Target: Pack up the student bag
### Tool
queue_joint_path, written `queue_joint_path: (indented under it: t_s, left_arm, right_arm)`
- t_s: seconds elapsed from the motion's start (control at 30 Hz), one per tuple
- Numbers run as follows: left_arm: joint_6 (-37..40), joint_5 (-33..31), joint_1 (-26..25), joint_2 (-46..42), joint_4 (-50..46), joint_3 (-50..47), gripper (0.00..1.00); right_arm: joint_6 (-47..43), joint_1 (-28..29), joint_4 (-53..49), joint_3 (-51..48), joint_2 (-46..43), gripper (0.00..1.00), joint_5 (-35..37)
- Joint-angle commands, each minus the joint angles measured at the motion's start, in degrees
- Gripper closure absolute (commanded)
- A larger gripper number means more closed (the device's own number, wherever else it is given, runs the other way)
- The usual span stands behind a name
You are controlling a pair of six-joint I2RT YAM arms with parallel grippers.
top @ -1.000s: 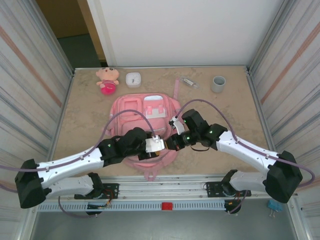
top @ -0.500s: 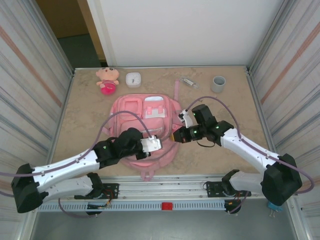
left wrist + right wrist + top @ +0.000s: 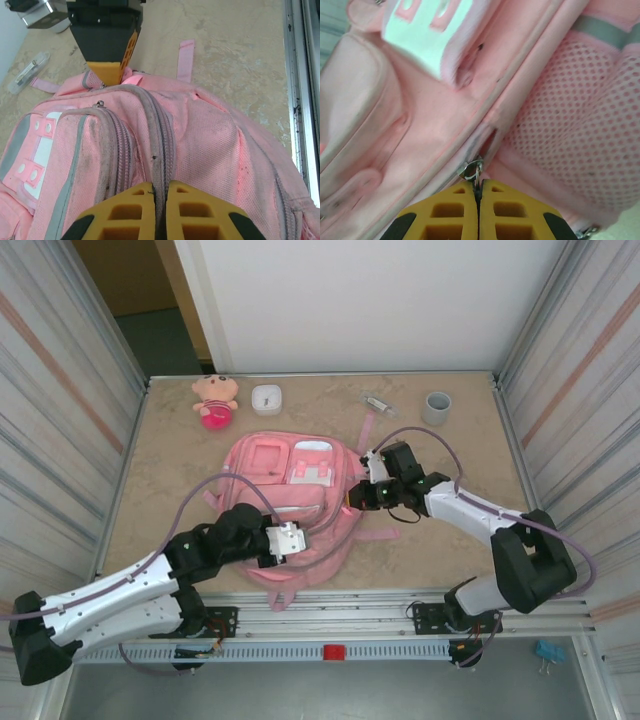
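The student bag (image 3: 262,490), a big pink backpack, lies flat in the middle of the table with its white-trimmed front pockets facing up. My left gripper (image 3: 293,539) is at the bag's near end, and in the left wrist view it (image 3: 160,189) is shut on a fold of the bag (image 3: 210,130) along the zipper seam (image 3: 157,135). My right gripper (image 3: 352,502) is at the bag's right side. Seen from the right wrist, that gripper (image 3: 479,192) is shut on the metal zipper pull (image 3: 473,169), beside the mesh side pocket (image 3: 570,135).
Along the far edge stand a pink plush doll (image 3: 215,400), a small white box (image 3: 266,398), a clear tube (image 3: 380,403) and a grey cup (image 3: 436,407). A pink strap (image 3: 368,430) trails from the bag's far right. Metal walls close in both sides.
My right gripper has moved away from the near end up the bag's right side, still holding the pull. The left gripper has drawn back toward the near left, and the bag has shifted slightly.
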Motion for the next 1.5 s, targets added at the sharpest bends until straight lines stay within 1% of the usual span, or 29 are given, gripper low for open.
queue_joint_path:
  t_s: [0.0, 0.1, 0.13, 0.17, 0.23, 0.27, 0.33, 0.37, 0.47, 0.57, 0.63, 0.8, 0.97, 1.03, 1.07, 1.1, 1.13, 1.2, 1.23, 1.27, 1.33, 1.47]
  left_arm:
    - [0.3, 2.2, -0.1, -2.1, 1.7, 0.9, 0.98]
    - [-0.9, -1.8, -0.1, -1.0, 1.9, 0.8, 0.91]
    - [-1.2, -2.7, -0.1, -0.5, 2.0, 0.9, 0.87]
    - [-1.5, -3.8, -0.1, -0.1, 2.2, 1.0, 0.79]
    - [-2.5, -5.4, -0.1, 0.7, 2.1, 1.4, 0.56]
    - [-2.8, -5.9, -0.1, 0.9, 1.8, 1.7, 0.45]
    - [-3.0, -7.1, -0.1, 1.1, 1.3, 2.0, 0.35]
    - [-2.8, -7.8, -0.1, 1.2, 0.9, 2.0, 0.31]
    - [-1.4, -10.0, 0.0, 2.0, -0.6, 1.9, 0.29]
    - [-1.0, -13.5, 0.2, 2.9, -1.7, 2.1, 0.26]
    - [-0.8, -13.8, 1.4, 3.1, -1.7, 2.0, 0.26]
    - [-0.3, -12.1, 4.3, 3.6, -1.7, 1.9, 0.27]
    - [0.4, -11.7, 4.7, 5.9, -2.3, 2.0, 0.28]
    - [0.4, -11.2, 4.7, 6.9, -2.2, 2.0, 0.30]
    - [0.4, -10.8, 4.8, 7.3, -2.1, 2.0, 0.41]
    - [0.3, -10.4, 4.8, 7.6, -1.9, 2.0, 0.57]
    - [0.0, -10.3, 4.8, 7.9, -1.5, 2.0, 0.68]
    - [-0.1, -9.2, 4.8, 7.4, -0.3, 1.7, 0.85]
    - [-0.3, -8.3, 5.1, 6.8, 0.5, 1.3, 0.92]
    - [-0.5, -7.1, 5.3, 6.0, 1.4, 0.9, 0.95]
    - [-1.6, -2.7, 7.0, 3.8, 3.5, -0.1, 0.99]
    - [-4.6, 4.0, 10.4, -0.5, 7.8, -3.1, 1.00]
  right_arm:
    - [2.3, -1.3, 4.2, 1.7, 0.4, 1.00, 6.9]
    - [1.9, -1.2, 4.4, 1.5, -1.7, 1.00, 6.0]
    - [1.8, -1.3, 4.1, 1.2, -2.9, 0.90, 6.3]
    - [1.6, -1.2, 3.9, 0.8, -4.5, 0.77, 6.7]
    - [0.9, -1.3, 2.9, 0.1, -7.9, 0.61, 7.2]
    - [0.4, -1.3, 2.1, -0.3, -9.9, 0.56, 7.4]
    - [-0.8, -1.3, 0.1, -1.0, -13.4, 0.52, 7.7]
    - [-1.5, -1.2, -0.8, -1.5, -15.2, 0.51, 7.7]
    - [-3.5, -1.0, -1.4, -4.0, -20.0, 0.47, 7.8]
    - [-6.0, -0.3, 0.6, -7.6, -24.5, 0.42, 7.0]
    - [-7.9, 0.4, 2.7, -9.8, -27.2, 0.41, 5.5]
    - [-12.5, 2.2, 4.2, -11.5, -28.1, 0.40, 2.5]
    - [-14.7, 3.0, 6.0, -11.0, -25.4, 0.38, -2.5]
    - [-15.4, 3.2, 7.5, -10.8, -22.2, 0.37, -5.3]
    - [-15.6, 3.4, 8.1, -10.6, -21.2, 0.36, -6.8]
    - [-15.8, 3.6, 8.8, -10.2, -20.0, 0.36, -8.5]
    - [-16.0, 3.7, 9.2, -9.7, -18.8, 0.35, -10.1]
    - [-16.3, 3.9, 9.6, -8.5, -16.3, 0.33, -12.8]
    - [-16.4, 4.0, 9.9, -7.8, -15.0, 0.31, -14.3]
    - [-16.4, 4.1, 10.3, -7.4, -14.1, 0.29, -15.6]
    - [-16.4, 4.1, 11.4, -6.4, -11.8, 0.27, -17.9]
    - [-16.0, 4.1, 13.3, -4.9, -7.9, 0.24, -20.3]
